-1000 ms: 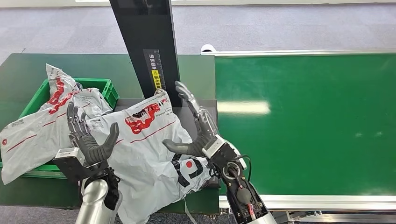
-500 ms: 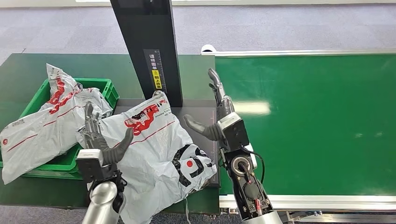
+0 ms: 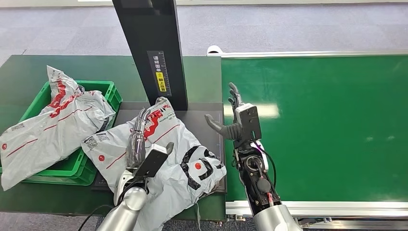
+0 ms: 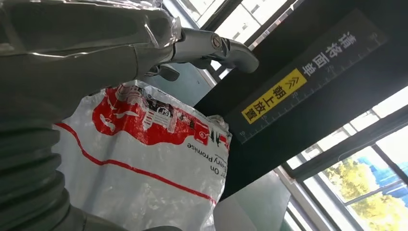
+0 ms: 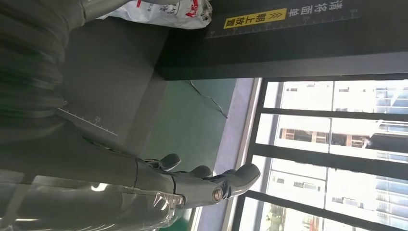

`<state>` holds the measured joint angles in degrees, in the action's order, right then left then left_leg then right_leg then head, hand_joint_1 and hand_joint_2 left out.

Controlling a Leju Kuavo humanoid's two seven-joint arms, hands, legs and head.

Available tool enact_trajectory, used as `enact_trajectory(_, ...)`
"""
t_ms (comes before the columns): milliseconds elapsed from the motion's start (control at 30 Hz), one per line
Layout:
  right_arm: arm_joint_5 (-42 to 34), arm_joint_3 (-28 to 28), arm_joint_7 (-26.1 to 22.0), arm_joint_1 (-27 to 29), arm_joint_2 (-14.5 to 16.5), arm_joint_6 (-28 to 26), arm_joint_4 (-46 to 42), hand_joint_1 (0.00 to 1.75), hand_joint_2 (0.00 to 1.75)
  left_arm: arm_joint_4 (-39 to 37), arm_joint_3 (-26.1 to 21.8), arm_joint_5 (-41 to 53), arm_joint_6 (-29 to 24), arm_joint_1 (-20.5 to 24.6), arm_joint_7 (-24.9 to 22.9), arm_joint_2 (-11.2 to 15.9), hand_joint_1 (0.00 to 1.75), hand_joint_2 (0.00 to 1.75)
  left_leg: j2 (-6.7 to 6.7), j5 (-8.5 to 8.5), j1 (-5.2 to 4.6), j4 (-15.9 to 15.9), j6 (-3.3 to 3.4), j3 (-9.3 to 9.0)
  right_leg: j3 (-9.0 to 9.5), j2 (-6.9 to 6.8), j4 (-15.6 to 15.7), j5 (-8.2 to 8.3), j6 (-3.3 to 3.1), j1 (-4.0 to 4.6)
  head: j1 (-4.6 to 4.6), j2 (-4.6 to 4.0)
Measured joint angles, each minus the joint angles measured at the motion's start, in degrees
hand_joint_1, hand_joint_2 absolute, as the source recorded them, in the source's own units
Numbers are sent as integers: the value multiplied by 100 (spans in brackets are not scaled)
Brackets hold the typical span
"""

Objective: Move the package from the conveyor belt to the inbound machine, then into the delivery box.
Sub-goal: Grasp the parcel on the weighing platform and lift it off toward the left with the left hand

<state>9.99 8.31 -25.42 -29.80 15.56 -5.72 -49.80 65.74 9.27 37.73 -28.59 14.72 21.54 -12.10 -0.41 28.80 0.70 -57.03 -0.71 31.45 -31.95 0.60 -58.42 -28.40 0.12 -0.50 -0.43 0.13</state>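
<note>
Head view, left to right: a green delivery box point(image 3: 109, 91) with a bagged parcel lies beyond the left hand point(image 3: 138, 139), which moves fingers-spread above the package point(image 3: 168, 144) on the inbound machine point(image 3: 199, 118). To its right, the right hand point(image 3: 234, 122) hangs spread and empty at the conveyor belt point(image 3: 327, 125) edge.

Setting: you are in a parcel-sorting or logistics demo hall, indoors. Evidence: a broad green conveyor belt point(image 3: 312, 125) with metal edging; a dark scanning platform point(image 3: 202, 120) under a black post point(image 3: 151, 48) carrying a yellow label with Chinese text; a green plastic crate point(image 3: 103, 94) with grey courier bags point(image 3: 48, 125); grey carpet floor point(image 3: 288, 26); tall windows point(image 5: 332, 144) facing buildings
</note>
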Motion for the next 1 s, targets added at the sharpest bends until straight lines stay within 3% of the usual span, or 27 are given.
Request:
enact_trajectory(67, 25, -18, 17, -20, -2, -4, 62, 0, 175, -145, 64, 334, -85, 64, -267, 13, 0, 175, -1, 0, 0, 0, 0, 0, 0, 0, 0, 0, 0, 0, 1, -1)
enact_trajectory(267, 200, -50, 89, -62, -2, 112, 174, 0, 175, -938, 282, 2306, 103, 331, -1794, 54, 0, 175, -1, -1, -1, 0, 0, 0, 2, 0, 0, 0, 0, 0, 1, -1)
enact_trajectory(467, 263, -62, 116, -92, -2, 170, 241, 0, 175, -1366, 354, 2672, 256, 521, -2045, 53, 3, 175, -9, -1, 0, 0, 0, -3, 7, -2, 0, 0, 0, 0, 0, 0)
enact_trajectory(533, 296, -66, 121, -94, -2, 183, 253, 0, 175, -1459, 355, 2840, 430, 589, -2135, 48, 75, 175, -12, -1, 0, 0, 0, -9, 16, -4, 0, 0, 0, 0, 1, 0)
enact_trajectory(600, 332, -69, 129, -95, -2, 205, 258, 0, 175, -1559, 352, 2965, 608, 652, -2140, 33, 158, 175, -17, -1, -1, 1, 1, -20, 29, -8, 1, 0, 0, -1, 1, 0)
enact_trajectory(667, 353, -74, 135, -96, -2, 243, 258, 0, 175, -1648, 342, 2951, 716, 686, -2013, 16, 174, 175, -19, -1, -1, 1, 1, -30, 41, -14, 1, -1, 1, -1, 1, -1)
enact_trajectory(767, 377, -79, 136, -96, -2, 279, 258, 0, 175, -1715, 303, 2684, 693, 696, -1644, 0, 175, 175, -21, -5, -2, 1, 4, -37, 52, -22, 1, -1, 1, -1, 1, -1)
enact_trajectory(1000, 382, -84, 110, -94, -2, 245, 262, 0, 175, -1524, 97, 1514, 83, 528, -341, -56, 175, 175, -21, -10, -2, 0, 5, -34, 44, -21, 0, 1, 1, -1, 1, 0)
